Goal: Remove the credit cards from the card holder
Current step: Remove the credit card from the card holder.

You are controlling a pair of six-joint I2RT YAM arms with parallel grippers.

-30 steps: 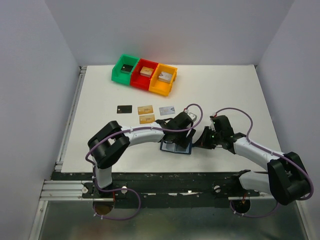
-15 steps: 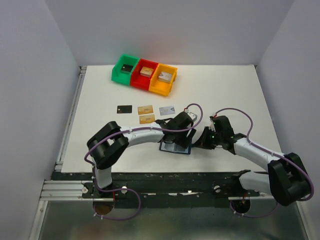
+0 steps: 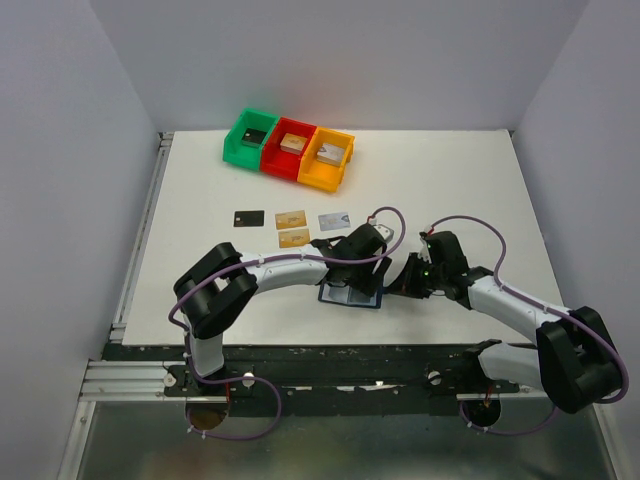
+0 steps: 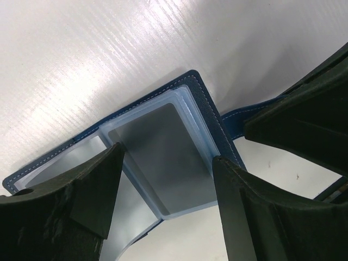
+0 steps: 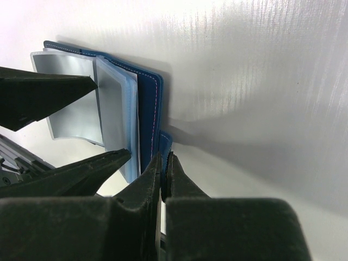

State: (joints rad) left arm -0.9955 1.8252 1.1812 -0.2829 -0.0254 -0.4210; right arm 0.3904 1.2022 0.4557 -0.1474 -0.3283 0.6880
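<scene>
The navy card holder (image 3: 350, 294) lies open on the table between the two arms. My right gripper (image 5: 163, 159) is shut on a blue edge flap of the card holder (image 5: 148, 103). My left gripper (image 4: 167, 163) is open, its fingers astride a pale blue sleeve page (image 4: 163, 155) with a dark grey card showing through it. In the top view the left gripper (image 3: 364, 266) hangs over the holder and the right gripper (image 3: 396, 286) is at its right edge. Several credit cards lie loose on the table: black (image 3: 248, 217), tan-gold (image 3: 290, 218), tan-gold (image 3: 293, 238), silver-grey (image 3: 333, 221).
Green (image 3: 250, 138), red (image 3: 289, 149) and orange (image 3: 326, 159) bins stand in a row at the back left, each with a small block inside. A metal rail (image 3: 140, 240) runs along the table's left edge. The right gripper's dark fingers (image 4: 304, 119) fill the right of the left wrist view.
</scene>
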